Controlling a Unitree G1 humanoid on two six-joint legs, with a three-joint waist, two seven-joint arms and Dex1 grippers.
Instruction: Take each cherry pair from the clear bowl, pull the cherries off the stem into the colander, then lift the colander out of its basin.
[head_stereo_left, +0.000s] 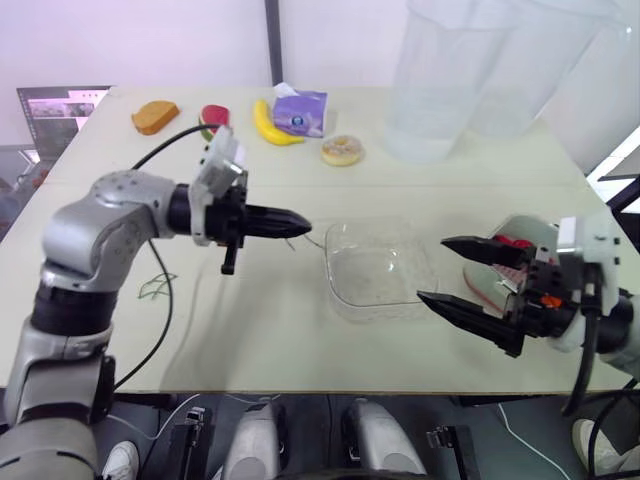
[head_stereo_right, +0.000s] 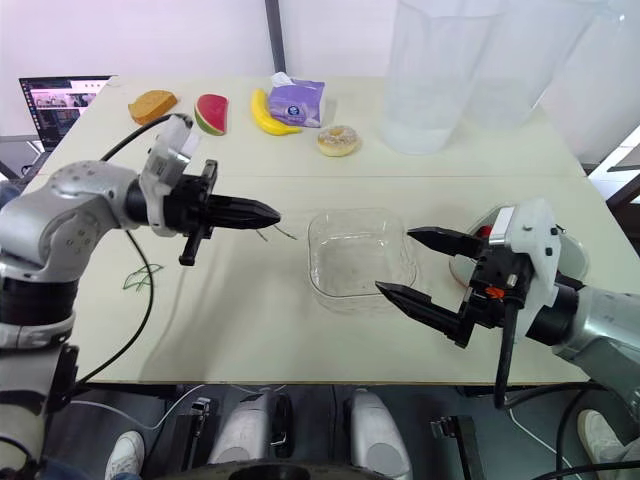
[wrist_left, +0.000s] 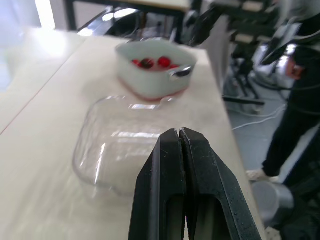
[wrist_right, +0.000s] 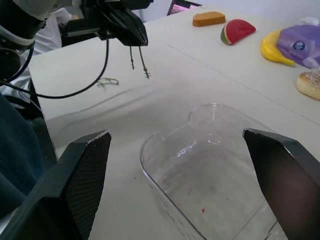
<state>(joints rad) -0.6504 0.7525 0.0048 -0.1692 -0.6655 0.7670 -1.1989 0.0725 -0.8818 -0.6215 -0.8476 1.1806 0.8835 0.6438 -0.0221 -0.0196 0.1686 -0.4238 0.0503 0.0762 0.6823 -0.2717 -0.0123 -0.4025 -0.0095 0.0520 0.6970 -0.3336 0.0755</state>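
The clear bowl (head_stereo_left: 380, 270) stands at mid-table with nothing in it. To its left, above the table, my left gripper (head_stereo_left: 298, 221) is shut on a bare green stem (wrist_right: 138, 62), whose two ends hang down without cherries. Just right of the bowl, my right gripper (head_stereo_left: 432, 270) is wide open and holds nothing. Behind that gripper is the colander (wrist_left: 155, 67) with several red cherries (wrist_left: 155, 62), sitting in its basin (head_stereo_left: 535, 235) at the table's right edge.
Another bare stem (head_stereo_left: 155, 288) lies on the table at the left beside a black cable (head_stereo_left: 165, 330). Along the far side lie bread (head_stereo_left: 155, 116), a watermelon slice (head_stereo_left: 214, 118), a banana (head_stereo_left: 270, 126), a purple packet (head_stereo_left: 300, 112) and a donut (head_stereo_left: 342, 151). Big clear containers (head_stereo_left: 440, 80) stand far right.
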